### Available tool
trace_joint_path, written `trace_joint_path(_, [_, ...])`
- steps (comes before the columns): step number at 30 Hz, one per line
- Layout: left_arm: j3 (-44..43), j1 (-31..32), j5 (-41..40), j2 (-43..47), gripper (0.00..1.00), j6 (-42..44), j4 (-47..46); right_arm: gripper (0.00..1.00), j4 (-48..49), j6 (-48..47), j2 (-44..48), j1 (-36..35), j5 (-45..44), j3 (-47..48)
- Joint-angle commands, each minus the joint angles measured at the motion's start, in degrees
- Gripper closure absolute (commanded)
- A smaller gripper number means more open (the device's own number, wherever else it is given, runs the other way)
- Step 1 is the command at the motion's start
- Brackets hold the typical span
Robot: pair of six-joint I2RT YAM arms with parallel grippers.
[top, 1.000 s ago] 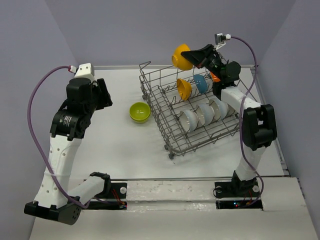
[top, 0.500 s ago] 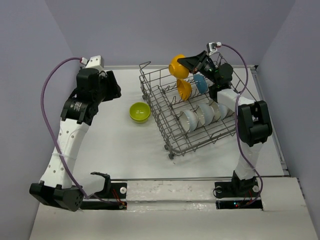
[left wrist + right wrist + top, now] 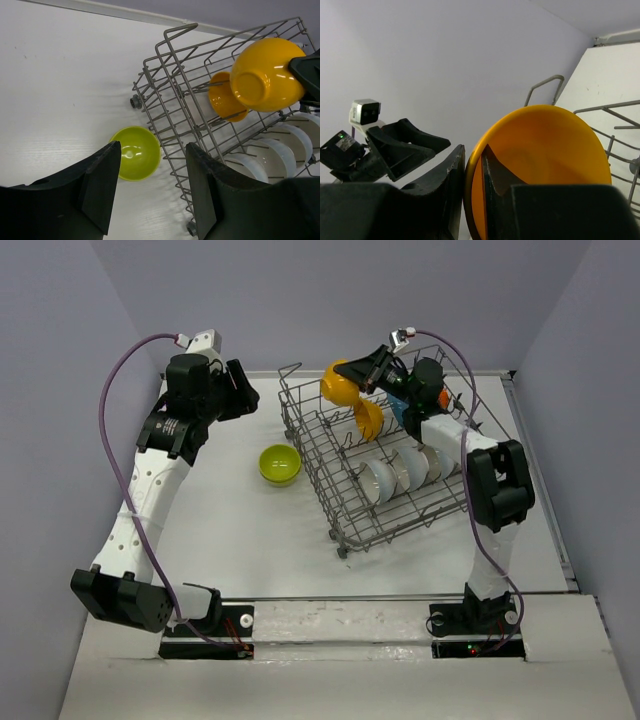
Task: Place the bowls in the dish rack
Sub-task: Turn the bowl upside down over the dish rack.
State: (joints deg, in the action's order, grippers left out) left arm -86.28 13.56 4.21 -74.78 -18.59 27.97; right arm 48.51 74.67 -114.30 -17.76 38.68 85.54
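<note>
Pinching rim of yellow-orange bowl over dish rack far-left corner, R gripper holds firm; L gripper over table, jaws open.

The large grey wire dish rack with upright tines stands skewed on the right half of the white table. It holds three white round bowls on edge in a row along its near side, and farther back an orange bowl on edge with a partly hidden blue bowl beside it. A yellow-orange bowl hangs tilted on its side in the air above the rack's far left corner, and a lime green bowl sits mouth up on the table just left of the rack.
</note>
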Motion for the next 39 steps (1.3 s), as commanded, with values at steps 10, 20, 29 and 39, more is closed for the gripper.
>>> trace_joint_path(10, [-2.75, 0.32, 1.59, -0.19, 0.37, 0.31, -2.74, 0.99, -3.25, 1.53, -6.1, -3.07, -0.62, 4.99])
trace_joint_path(20, [-1.87, 0.32, 1.5, -0.19, 0.37, 0.57, -3.0, 0.99, -3.51, 1.88, -10.76, -4.65, 0.43, 7.36])
trace_joint_path(29, [-2.05, 0.32, 1.59, -0.1, 0.37, 0.48, -2.92, 0.99, -4.04, 2.76, -13.4, -5.8, 1.05, 8.94])
trace_joint_path(39, [-1.61, 0.32, 1.59, 0.16, 0.37, 0.4, -2.83, 0.99, -4.13, 3.37, -15.42, -6.94, 1.14, 9.47])
